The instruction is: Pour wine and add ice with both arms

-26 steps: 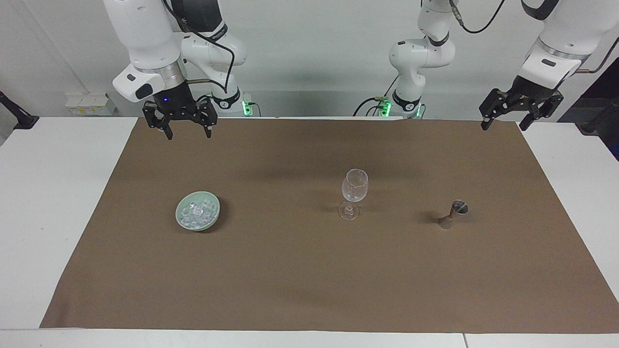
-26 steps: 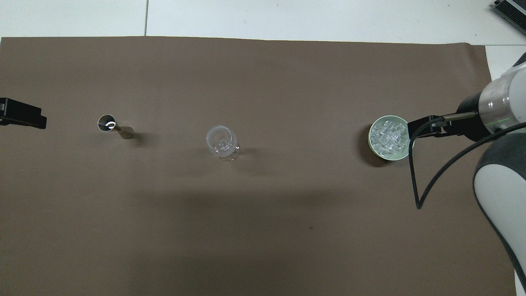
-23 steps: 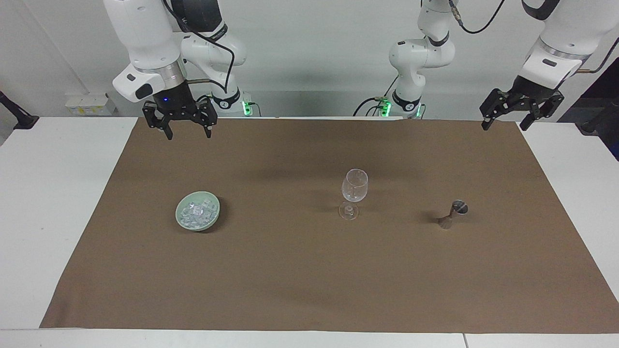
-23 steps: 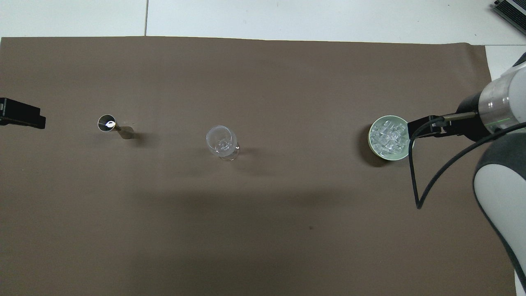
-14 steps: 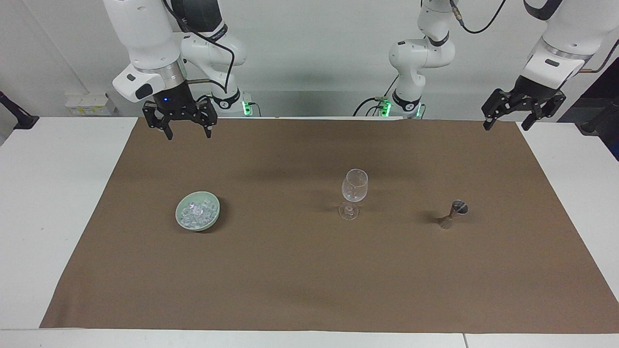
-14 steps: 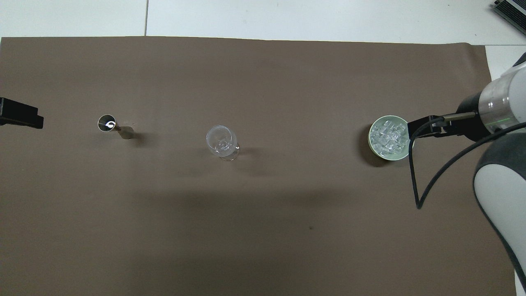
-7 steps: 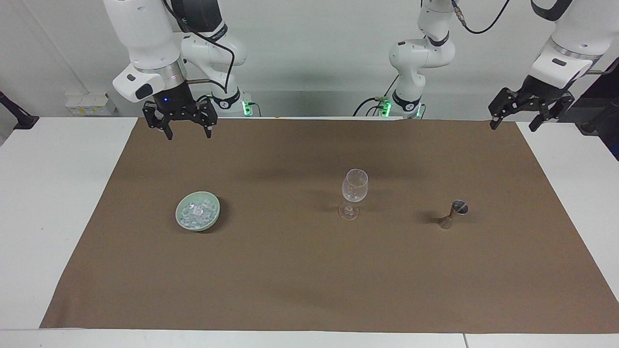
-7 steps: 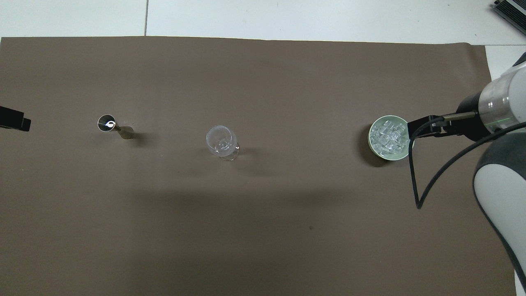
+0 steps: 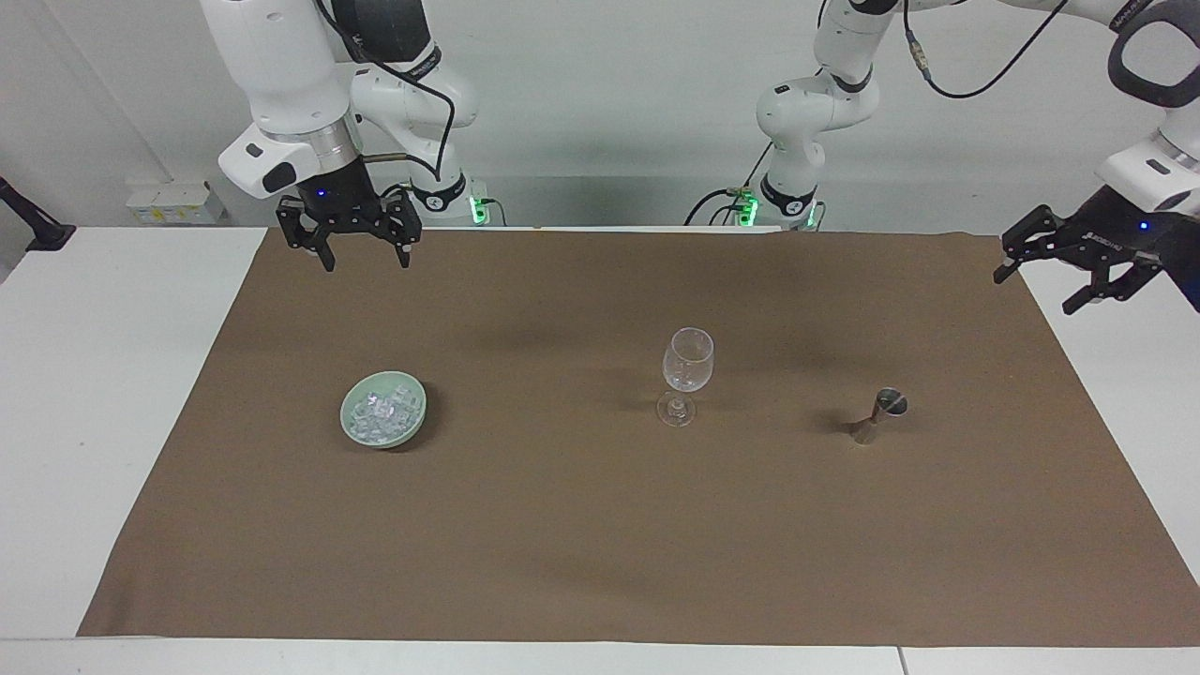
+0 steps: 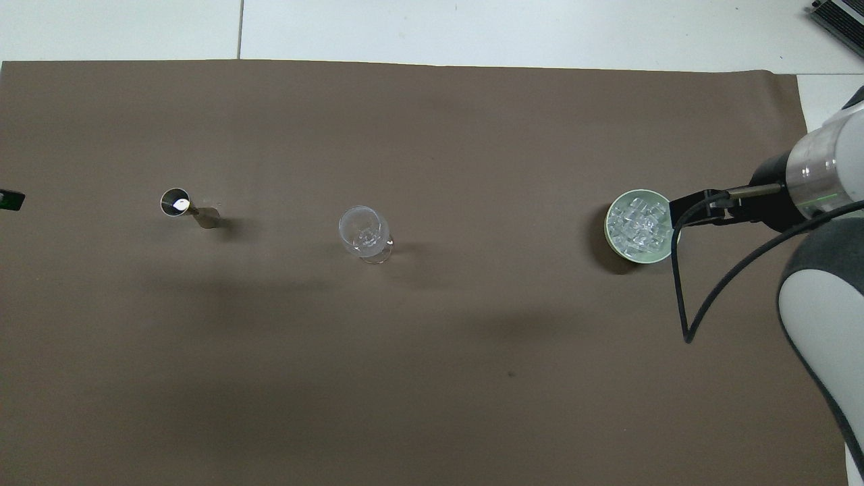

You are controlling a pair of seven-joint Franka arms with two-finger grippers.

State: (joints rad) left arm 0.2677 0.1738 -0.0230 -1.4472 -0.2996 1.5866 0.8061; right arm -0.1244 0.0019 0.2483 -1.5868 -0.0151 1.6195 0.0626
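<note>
The ice lies heaped in one pale green bowl on the brown cloth, toward the right arm's end of the table; the cubes are too many and too jumbled to count. One stemmed wine glass stands upright near the middle of the cloth, seemingly empty, and one small metal jigger stands toward the left arm's end, well apart from the glass. The right hand hangs with its fingers spread wide and empty high above the cloth, over or just beside the bowl. The left hand is likewise wide and empty, raised over the cloth's edge at its own end of the table. Neither pouring nor icing looks begun. To start well, the left hand would probably take the jigger by its narrow waist, keep it level, and tip it only once over the glass.
</note>
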